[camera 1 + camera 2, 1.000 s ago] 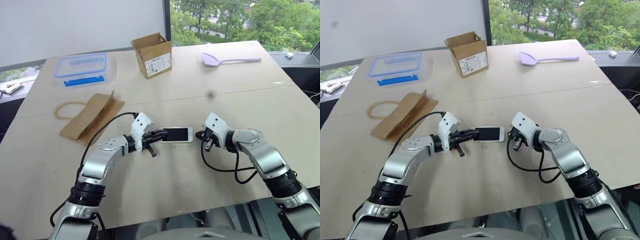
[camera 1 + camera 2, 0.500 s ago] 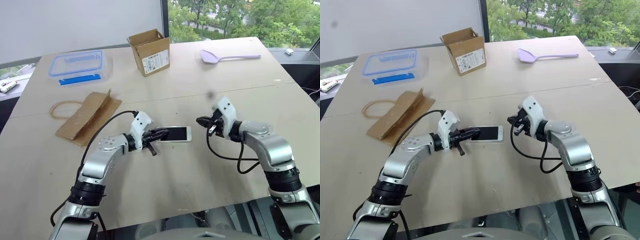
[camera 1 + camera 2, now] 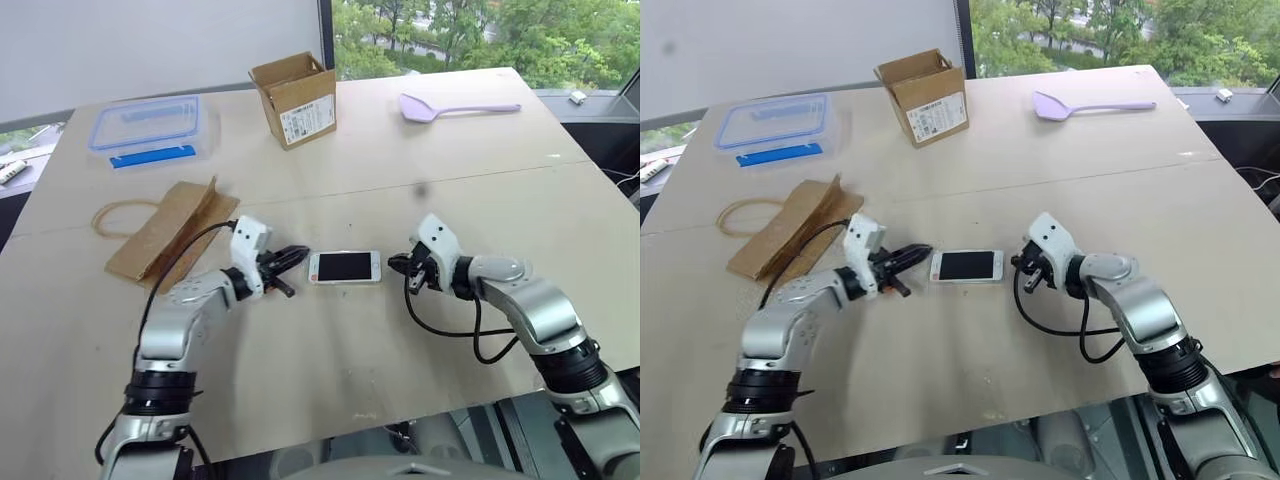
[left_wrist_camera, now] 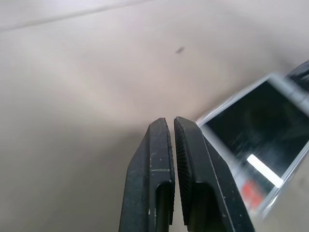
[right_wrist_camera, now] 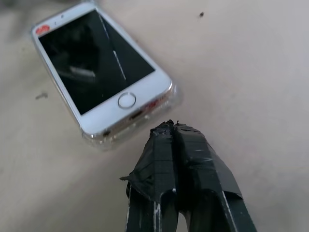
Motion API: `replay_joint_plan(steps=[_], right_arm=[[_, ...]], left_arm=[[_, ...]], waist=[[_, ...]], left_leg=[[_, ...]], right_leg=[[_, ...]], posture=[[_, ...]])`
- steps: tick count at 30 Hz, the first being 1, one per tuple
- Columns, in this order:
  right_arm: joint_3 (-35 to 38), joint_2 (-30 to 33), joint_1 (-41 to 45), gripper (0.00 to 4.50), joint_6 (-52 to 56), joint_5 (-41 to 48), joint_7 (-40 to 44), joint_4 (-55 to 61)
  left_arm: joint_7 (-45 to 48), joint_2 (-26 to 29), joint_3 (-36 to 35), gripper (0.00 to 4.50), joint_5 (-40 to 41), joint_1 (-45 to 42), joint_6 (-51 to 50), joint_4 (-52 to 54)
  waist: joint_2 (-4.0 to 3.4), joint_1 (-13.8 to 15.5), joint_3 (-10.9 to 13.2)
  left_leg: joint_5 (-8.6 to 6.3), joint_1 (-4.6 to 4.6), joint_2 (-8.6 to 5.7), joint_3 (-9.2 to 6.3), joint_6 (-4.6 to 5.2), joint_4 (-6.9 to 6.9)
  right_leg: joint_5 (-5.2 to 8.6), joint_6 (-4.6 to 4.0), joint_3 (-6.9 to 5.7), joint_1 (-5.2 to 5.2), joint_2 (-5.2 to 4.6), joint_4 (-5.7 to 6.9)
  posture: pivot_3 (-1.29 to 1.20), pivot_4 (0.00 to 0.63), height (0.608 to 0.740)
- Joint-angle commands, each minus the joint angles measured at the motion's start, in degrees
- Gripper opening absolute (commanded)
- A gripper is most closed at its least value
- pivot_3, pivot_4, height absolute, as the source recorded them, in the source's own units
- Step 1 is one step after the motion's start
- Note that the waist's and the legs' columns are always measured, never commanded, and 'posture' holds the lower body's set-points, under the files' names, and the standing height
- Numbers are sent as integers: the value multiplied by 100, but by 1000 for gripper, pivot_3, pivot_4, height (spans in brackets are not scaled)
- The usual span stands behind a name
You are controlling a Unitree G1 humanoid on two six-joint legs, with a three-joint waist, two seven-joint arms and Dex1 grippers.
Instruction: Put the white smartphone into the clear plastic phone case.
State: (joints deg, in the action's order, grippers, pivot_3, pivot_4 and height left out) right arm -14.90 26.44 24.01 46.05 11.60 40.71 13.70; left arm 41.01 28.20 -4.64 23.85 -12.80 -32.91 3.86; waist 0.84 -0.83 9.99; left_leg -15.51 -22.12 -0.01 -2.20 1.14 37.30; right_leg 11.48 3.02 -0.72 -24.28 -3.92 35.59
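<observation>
We are looking down on a pale wooden table (image 3: 420, 350), and the white smartphone (image 3: 345, 267) is lying flat on it, screen up, between our two grippers. In the right wrist view we are seeing a glossy transparent lip running around the phone's home-button end, so the clear plastic phone case (image 5: 126, 137) is sitting around the phone there, with the phone seated inside it.

Our left gripper (image 3: 297, 255) is hanging just to the left of the phone, its black fingers pressed together with nothing between them, the tips pointing toward the phone's left end and standing just apart from it. In the left wrist view those closed fingers (image 4: 159, 159) are lying alongside the phone's corner, and we cannot tell from that view whether they are brushing the case edge.

Our right gripper (image 3: 397, 266) is sitting just to the right of the phone, and its fingers are also squeezed together on nothing. The right wrist view is showing the taped fingertips (image 5: 171, 133) right beside the case's rim at the home-button end; we cannot tell whether they are touching it.

Farther away on the table, a clear food box with a blue rim (image 3: 150, 130) is resting at the far left, an open cardboard box (image 3: 294, 87) is standing to its right, and a lilac spatula (image 3: 455, 105) is lying at the far right. A brown paper bag (image 3: 165, 232) is lying flat to the left, near our left arm.
</observation>
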Motion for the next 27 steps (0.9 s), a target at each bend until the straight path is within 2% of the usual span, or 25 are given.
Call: replay_joint_plan(steps=[1,12,27], right_arm=[[-48,9,30,0,-149,26,37,210],[-184,-37,136,0,-175,60,91,305],[-1051,32,593,0,-879,-692,398,-171]], left_arm=[[60,137,-73,201,12,140,14,100],[258,189,302,201,-32,382,132,352],[255,90,576,201,-39,430,-67,854]], waist=[[5,4,3],[5,3,3],[6,-1,3]], left_leg=[[0,0,0,0,0,1],[0,4,1,10,0,1],[1,10,-8,12,0,11]], right_leg=[[0,0,0,0,0,-2],[-1,-1,9,0,1,0],[-1,0,12,4,-4,12]], posture=[[0,150,740],[0,150,740],[0,150,740]])
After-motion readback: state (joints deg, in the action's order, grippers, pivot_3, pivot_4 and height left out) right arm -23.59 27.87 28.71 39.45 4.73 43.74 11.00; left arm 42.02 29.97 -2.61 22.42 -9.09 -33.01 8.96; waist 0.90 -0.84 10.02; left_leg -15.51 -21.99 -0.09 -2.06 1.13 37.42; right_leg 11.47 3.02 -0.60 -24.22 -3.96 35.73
